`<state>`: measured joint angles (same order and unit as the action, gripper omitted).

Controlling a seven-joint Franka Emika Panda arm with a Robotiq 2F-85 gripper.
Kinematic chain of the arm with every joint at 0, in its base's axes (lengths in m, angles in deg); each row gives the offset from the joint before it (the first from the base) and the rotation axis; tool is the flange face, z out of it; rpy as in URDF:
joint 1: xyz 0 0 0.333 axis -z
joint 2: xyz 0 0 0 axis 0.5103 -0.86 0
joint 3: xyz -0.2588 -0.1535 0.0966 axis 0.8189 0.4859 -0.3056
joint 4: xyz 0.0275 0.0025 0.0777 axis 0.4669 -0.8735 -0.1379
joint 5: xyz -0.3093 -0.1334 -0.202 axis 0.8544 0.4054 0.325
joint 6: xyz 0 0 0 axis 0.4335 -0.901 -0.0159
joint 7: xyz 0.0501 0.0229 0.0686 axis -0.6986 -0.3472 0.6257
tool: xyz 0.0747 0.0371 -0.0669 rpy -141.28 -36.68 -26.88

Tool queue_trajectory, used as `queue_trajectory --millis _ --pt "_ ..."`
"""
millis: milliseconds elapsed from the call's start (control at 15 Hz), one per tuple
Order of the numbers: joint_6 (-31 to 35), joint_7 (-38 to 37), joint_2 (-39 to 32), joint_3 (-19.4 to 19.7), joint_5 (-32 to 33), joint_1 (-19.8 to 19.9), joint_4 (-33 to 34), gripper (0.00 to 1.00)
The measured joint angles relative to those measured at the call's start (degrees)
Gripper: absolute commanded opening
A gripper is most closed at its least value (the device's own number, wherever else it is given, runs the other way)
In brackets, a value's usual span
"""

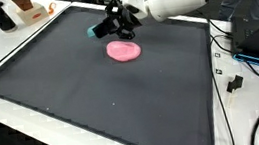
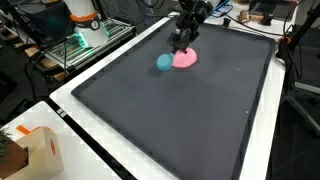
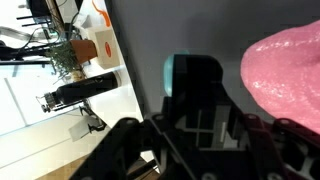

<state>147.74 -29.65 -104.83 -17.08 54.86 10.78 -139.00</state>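
- Teal ball (image 2: 164, 62) lies on the black mat (image 2: 200, 120), in the far part, just beside the pink blob (image 2: 186, 59) on its left; touching or not, cannot tell.
- Gripper (image 2: 180, 48) hangs over the ball and blob, w/ tips close to both in both exterior views.
- In the wrist view the ball (image 3: 190, 72) is partly hidden behind the dark gripper (image 3: 200, 135) and the blob (image 3: 285, 80) is at right.
- Fingers spread or pressed together: cannot tell, too dark and blurred. No grip on the ball is visible.
- Mat lies on a white table (image 2: 70, 105); a cardboard box (image 2: 32, 152) stands at the near left corner, well apart.
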Motion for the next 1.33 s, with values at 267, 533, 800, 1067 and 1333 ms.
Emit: queue_trajectory --millis 267,533,800,1067,1333 --pt "3.8 5.5 4.4 -0.2 -2.0 1.0 -2.1 0.26" --pt "9.8 13.1 10.7 -0.4 -6.6 2.8 -5.3 0.26" --pt "19.0 22.1 17.7 -0.4 -12.7 5.7 -9.9 0.26" --pt "30.2 32.7 23.7 0.4 -21.9 9.3 -15.6 0.26" --pt "41.0 46.1 27.0 1.8 -34.8 12.6 -21.2 0.26"
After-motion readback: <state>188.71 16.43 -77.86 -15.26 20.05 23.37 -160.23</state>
